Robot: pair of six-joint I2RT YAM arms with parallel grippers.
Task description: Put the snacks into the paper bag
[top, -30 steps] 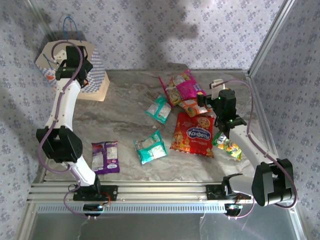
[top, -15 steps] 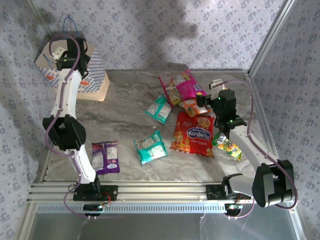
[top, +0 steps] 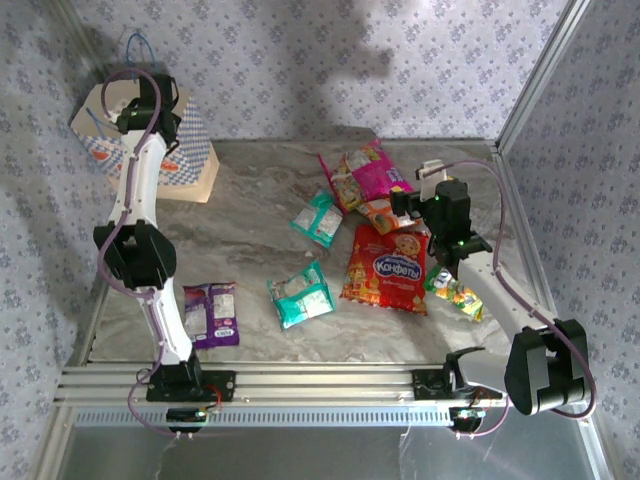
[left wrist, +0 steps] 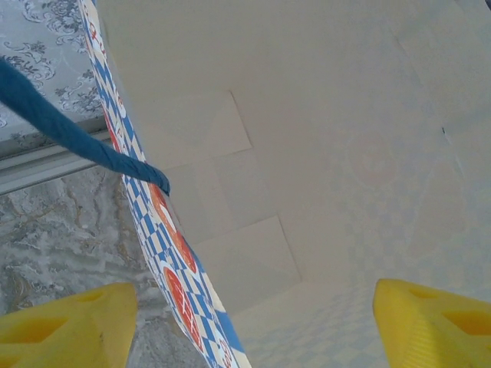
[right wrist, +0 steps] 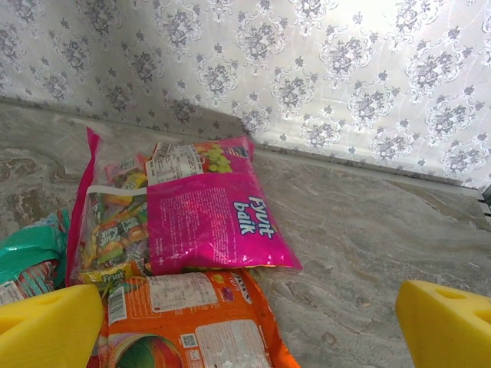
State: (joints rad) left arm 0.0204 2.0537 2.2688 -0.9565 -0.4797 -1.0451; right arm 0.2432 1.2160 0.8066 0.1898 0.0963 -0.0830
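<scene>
Near left on the table [top: 250, 225] lies a purple-white packet [top: 210, 313], with a teal-white packet [top: 300, 293], a red packet [top: 386, 268] and a green-yellow packet [top: 457, 292] to its right. Farther back, the right end effector [right wrist: 245, 322] hangs open over the orange packet [right wrist: 192, 318] and magenta packet [right wrist: 207, 218]. At far left, the left end effector [left wrist: 253, 322] is spread open, its fingers [left wrist: 65, 322] astride one wall of the paper bag [top: 195, 160].
</scene>
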